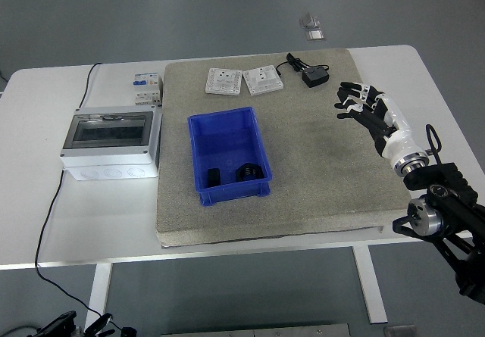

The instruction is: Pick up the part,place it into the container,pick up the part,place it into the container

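Grey felt-like mat (318,170) covers about half of the white table (91,216). Blue plastic bin (227,154) sits on the mat's left-centre part, open side up, w/ two black parts in its near end: a small blocky one (214,177) at left and a rounder, ribbed one (251,173) just beside it at right. Both lie on the bin floor against the near wall.

Right hand (369,108) hangs over the mat's right side, fingers spread & relaxed, holding nothing, fingertips toward the far-left. It is well apart from the bin; the black power adapter (315,76) w/ its cord lies near the mat's far edge, just beyond the fingertips. Two white wall sockets (245,80) lie side by side at the far edge, left of the adapter.

Off the mat at left: grey enclosure box w/ dark clear lid (113,141), a small breaker unit (147,87) behind it, and a black cable (51,201) trailing over the near table edge.
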`<move>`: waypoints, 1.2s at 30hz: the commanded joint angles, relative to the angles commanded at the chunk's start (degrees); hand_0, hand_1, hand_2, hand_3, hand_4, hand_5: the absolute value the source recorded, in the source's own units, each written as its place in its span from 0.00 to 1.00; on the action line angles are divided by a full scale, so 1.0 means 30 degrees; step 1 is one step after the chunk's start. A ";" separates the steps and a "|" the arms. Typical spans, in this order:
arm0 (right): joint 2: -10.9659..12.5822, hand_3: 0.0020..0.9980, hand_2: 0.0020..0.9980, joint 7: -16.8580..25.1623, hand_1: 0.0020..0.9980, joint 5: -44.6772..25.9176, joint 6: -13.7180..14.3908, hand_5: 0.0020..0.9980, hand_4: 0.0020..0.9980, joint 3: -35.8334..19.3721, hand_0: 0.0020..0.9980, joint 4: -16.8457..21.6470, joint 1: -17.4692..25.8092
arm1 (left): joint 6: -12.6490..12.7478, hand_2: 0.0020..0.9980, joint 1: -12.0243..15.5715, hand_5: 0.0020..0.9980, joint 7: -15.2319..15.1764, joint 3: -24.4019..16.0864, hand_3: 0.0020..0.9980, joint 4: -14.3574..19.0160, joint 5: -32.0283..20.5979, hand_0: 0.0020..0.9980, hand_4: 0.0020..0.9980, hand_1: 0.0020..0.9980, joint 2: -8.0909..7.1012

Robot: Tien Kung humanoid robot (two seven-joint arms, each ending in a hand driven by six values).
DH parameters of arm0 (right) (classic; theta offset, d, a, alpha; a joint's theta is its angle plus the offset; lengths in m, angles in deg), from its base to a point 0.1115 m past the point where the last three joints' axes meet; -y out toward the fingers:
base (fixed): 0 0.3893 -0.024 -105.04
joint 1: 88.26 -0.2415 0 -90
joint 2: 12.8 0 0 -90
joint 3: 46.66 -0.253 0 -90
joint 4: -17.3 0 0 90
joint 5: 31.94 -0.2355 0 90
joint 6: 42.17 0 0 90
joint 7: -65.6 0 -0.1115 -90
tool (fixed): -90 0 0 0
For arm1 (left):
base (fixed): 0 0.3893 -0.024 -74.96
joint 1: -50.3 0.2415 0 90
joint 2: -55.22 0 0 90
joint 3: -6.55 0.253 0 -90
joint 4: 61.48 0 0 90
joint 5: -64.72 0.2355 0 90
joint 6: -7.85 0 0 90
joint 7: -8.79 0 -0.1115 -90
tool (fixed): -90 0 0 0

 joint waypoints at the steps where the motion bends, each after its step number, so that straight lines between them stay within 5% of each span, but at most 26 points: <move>1: -0.0010 0.68 0.75 0.0048 0.69 -0.0153 0.0017 0.32 0.73 -0.0039 0.63 -0.0025 0.0038 | 0.0008 0.74 0.0027 0.55 -0.0023 0.0028 0.61 -0.0003 -0.0057 0.62 0.64 0.70 0.0004; 10: -0.0059 0.67 0.72 0.0181 0.66 -0.0691 0.0040 0.34 0.74 -0.0427 0.62 -0.0178 0.0308 | -0.0051 0.74 0.0169 0.53 -0.0007 0.0389 0.60 -0.0059 -0.1007 0.62 0.62 0.70 0.0011; 11: -0.0071 0.66 0.70 0.0190 0.63 -0.0703 0.0045 0.36 0.75 -0.0465 0.59 -0.0191 0.0336 | -0.0094 0.75 0.0173 0.71 0.0155 0.0322 0.76 -0.0042 -0.1077 0.62 0.74 0.71 0.0002; 21: -0.0171 0.65 0.69 0.0245 0.62 -0.0711 0.0063 0.39 0.76 -0.0839 0.59 -0.0289 0.0566 | -0.0941 0.75 0.1381 0.77 0.4872 -0.3667 0.80 0.1314 0.2495 0.64 0.77 0.72 -0.0613; 22: -0.0170 0.65 0.69 0.0253 0.62 -0.0710 0.0074 0.39 0.76 -0.0919 0.59 -0.0299 0.0609 | -0.0942 0.75 0.1629 0.77 0.4872 -0.3785 0.80 0.1345 0.2112 0.64 0.77 0.72 -0.0702; 23: -0.0175 0.65 0.69 0.0258 0.61 -0.0701 0.0082 0.39 0.75 -0.0980 0.61 -0.0304 0.0638 | -0.1029 0.78 0.1824 1.00 0.4872 -0.3705 0.82 0.1313 0.1641 0.66 0.85 0.74 -0.0722; 28: -0.0258 0.65 0.69 0.0260 0.61 -0.0629 0.0097 0.39 0.75 -0.1089 0.61 -0.0313 0.0700 | -0.1567 0.78 0.2333 1.00 0.4415 -0.2446 0.82 0.0810 -0.1554 0.66 0.85 0.74 -0.0271; 29: -0.0270 0.65 0.69 0.0258 0.61 -0.0622 0.0098 0.42 0.77 -0.1086 0.61 -0.0315 0.0706 | -0.1798 0.80 0.2319 1.00 0.4174 -0.2136 0.89 0.0696 -0.2185 0.64 0.97 0.74 -0.0129; 34: -0.0339 0.65 0.69 0.0236 0.61 -0.0600 0.0100 0.42 0.77 -0.0956 0.61 -0.0352 0.0655 | -0.2339 0.80 0.1934 1.00 0.3219 -0.1800 0.89 0.0258 -0.5647 0.64 0.97 0.74 0.0600; 36: -0.0376 0.64 0.68 0.0216 0.59 -0.0578 0.0104 0.44 0.77 -0.0897 0.61 -0.0354 0.0609 | -0.2476 0.73 0.1937 1.00 0.2477 -0.1263 0.85 0.0079 -0.6912 0.59 0.97 0.68 0.0651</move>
